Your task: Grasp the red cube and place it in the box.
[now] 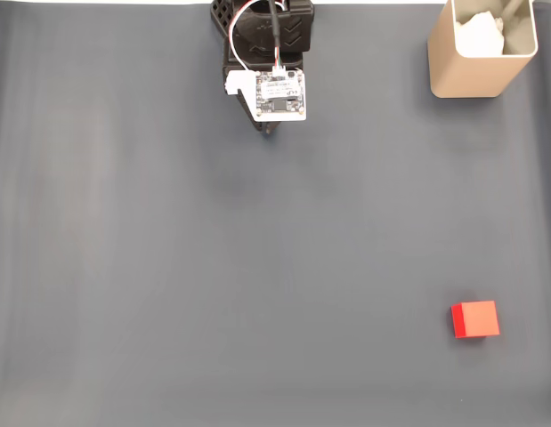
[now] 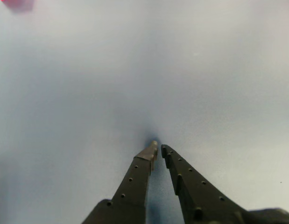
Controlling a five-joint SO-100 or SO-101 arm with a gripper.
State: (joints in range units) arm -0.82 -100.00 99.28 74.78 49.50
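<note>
The red cube (image 1: 474, 319) lies on the dark grey mat at the lower right of the fixed view, far from the arm. In the wrist view the red cube (image 2: 17, 4) is a blurred patch at the top left corner. The box (image 1: 478, 49), tan with rounded corners, stands at the top right of the fixed view with something white inside. My gripper (image 1: 270, 130) sits folded at the top centre, mostly hidden under the arm's camera board. Seen from the wrist, the gripper (image 2: 158, 148) has its two dark fingers nearly touching at the tips, holding nothing.
The dark grey mat (image 1: 213, 267) covers nearly the whole table. The arm's black base (image 1: 262, 27) stands at the top edge. A white strip of table (image 1: 97, 3) runs along the mat's far edge.
</note>
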